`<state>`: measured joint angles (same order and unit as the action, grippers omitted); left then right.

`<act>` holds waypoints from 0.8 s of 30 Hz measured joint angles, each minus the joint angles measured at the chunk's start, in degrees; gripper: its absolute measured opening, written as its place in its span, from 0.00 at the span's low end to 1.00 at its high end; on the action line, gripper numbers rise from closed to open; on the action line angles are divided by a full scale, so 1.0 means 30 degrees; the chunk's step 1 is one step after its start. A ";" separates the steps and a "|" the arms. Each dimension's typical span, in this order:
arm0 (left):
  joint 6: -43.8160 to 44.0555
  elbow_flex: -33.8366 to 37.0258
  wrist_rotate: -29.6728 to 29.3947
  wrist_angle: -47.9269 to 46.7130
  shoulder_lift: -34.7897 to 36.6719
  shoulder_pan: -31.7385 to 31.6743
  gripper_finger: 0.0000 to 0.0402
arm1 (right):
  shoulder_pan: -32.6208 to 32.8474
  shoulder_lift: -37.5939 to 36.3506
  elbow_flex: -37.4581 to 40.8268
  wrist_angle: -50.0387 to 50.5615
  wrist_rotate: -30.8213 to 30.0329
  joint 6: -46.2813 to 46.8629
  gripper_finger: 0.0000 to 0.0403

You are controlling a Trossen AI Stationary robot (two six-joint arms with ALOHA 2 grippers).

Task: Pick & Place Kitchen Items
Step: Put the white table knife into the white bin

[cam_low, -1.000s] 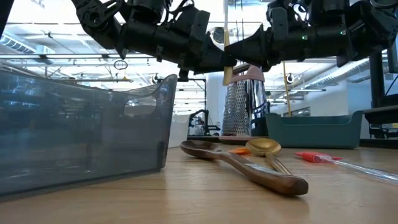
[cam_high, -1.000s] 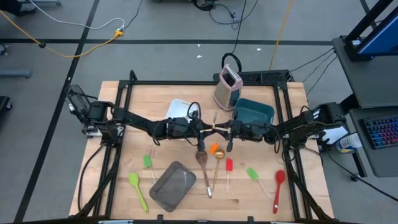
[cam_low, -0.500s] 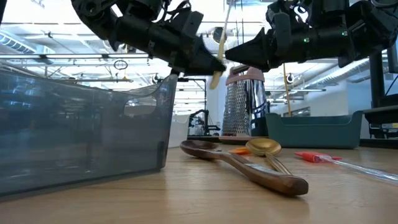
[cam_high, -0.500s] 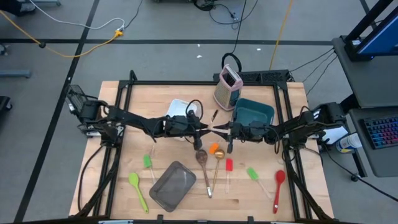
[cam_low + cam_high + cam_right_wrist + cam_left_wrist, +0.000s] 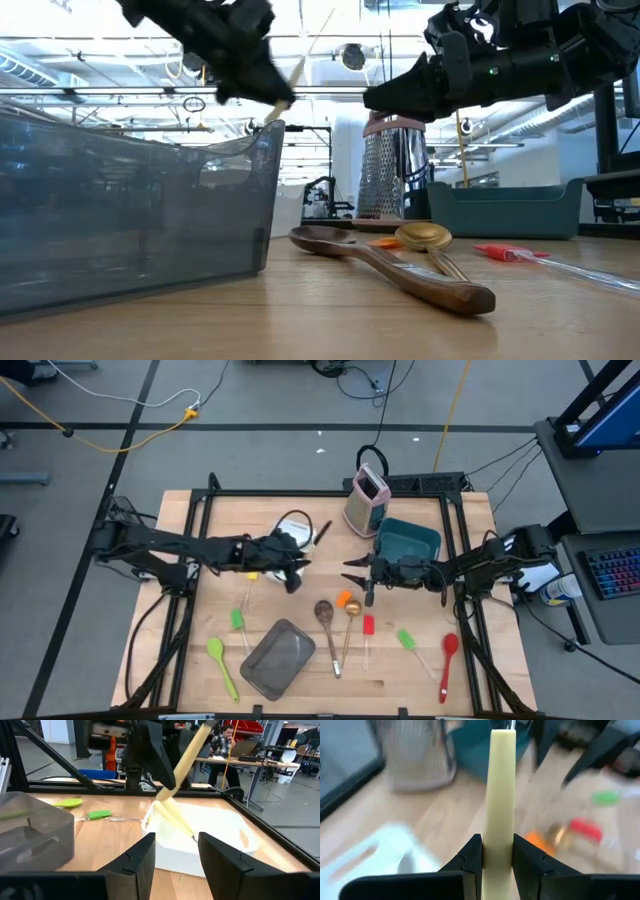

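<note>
Pinching yellow-handled knife [image 5: 501, 795] by its handle, L gripper [image 5: 287, 558] holds it aloft, angled over white tray [image 5: 283, 532], probably for drop-off there. R gripper [image 5: 352, 573] hangs empty nr table centre, jaws apart w/ a clear gap. Gold spoon [image 5: 350, 626], wooden spoon [image 5: 327, 622] lie on table.

Two dark, slender jointed arms

The left claw [image 5: 497, 865] has matte black wedge-shaped fingers; the right claw [image 5: 175, 862] has broad black angular fingers; black cables loop along both arms' segments.
</note>
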<state>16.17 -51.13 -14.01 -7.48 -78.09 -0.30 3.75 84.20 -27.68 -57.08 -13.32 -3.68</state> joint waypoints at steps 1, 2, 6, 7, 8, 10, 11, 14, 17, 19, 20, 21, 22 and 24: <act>0.0373 0.0011 -0.0011 -0.1393 0.0363 -0.0085 0.18 | 0.0000 0.0000 0.0000 0.0124 -0.0001 0.0184 0.36; 0.0913 0.0015 -0.0010 -0.2468 0.0506 -0.0155 0.18 | 0.0000 0.0000 0.0000 0.0228 0.0006 0.0578 0.35; 0.3102 0.0065 0.1460 -0.6641 0.0417 -0.0493 0.18 | 0.0000 0.0007 0.0000 0.0274 -0.0008 0.1981 0.34; 0.3449 0.0066 0.2227 -0.7225 0.0411 -0.0599 0.18 | 0.0000 0.0003 0.0000 0.0280 -0.0008 0.2117 0.34; 0.3774 0.0043 0.2874 -0.7447 0.0363 -0.0649 0.18 | 0.0001 0.0006 0.0000 0.0293 -0.0007 0.2239 0.34; 0.4666 0.0007 0.3904 -0.8012 0.0261 -0.0852 0.18 | 0.0015 0.0003 0.0000 0.0373 -0.0008 0.2594 0.34; 0.5259 0.0022 0.4400 -0.8346 0.0237 -0.0998 0.18 | 0.0015 0.0004 0.0000 0.0523 -0.0008 0.2707 0.34; 0.6809 -0.0639 0.6091 -1.0064 0.0236 -0.1598 0.18 | 0.0029 0.0007 0.0000 0.1013 -0.0008 0.3000 0.33; 0.7109 -0.2001 0.6663 -1.3402 0.0073 -0.2233 0.18 | 0.0029 0.0007 0.0000 0.1230 -0.0016 0.3008 0.33; 0.7087 -0.3040 0.6663 -1.5666 -0.0027 -0.2687 0.18 | 0.0029 0.0007 0.0000 0.1291 -0.0016 0.3071 0.33; 0.7093 -0.3595 0.6676 -1.6699 -0.0033 -0.2922 0.18 | 0.0029 0.0007 0.0000 0.1285 -0.0016 0.3223 0.33; 0.7092 -0.4163 0.6752 -1.7642 -0.0151 -0.3142 0.18 | 0.0029 0.0007 0.0000 0.1277 -0.0011 0.3389 0.33; 0.7092 -0.4628 0.7135 -1.8390 -0.0316 -0.3373 0.18 | 0.0029 0.0007 0.0000 0.1295 -0.0016 0.3490 0.33; 0.7088 -0.5224 0.8236 -1.9987 -0.0600 -0.3794 0.18 | 0.0029 0.0007 0.0000 0.1302 -0.0016 0.3503 0.33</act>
<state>37.44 -66.81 10.69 -67.44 -79.89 -11.68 3.84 84.23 -27.68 -53.18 -13.37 6.83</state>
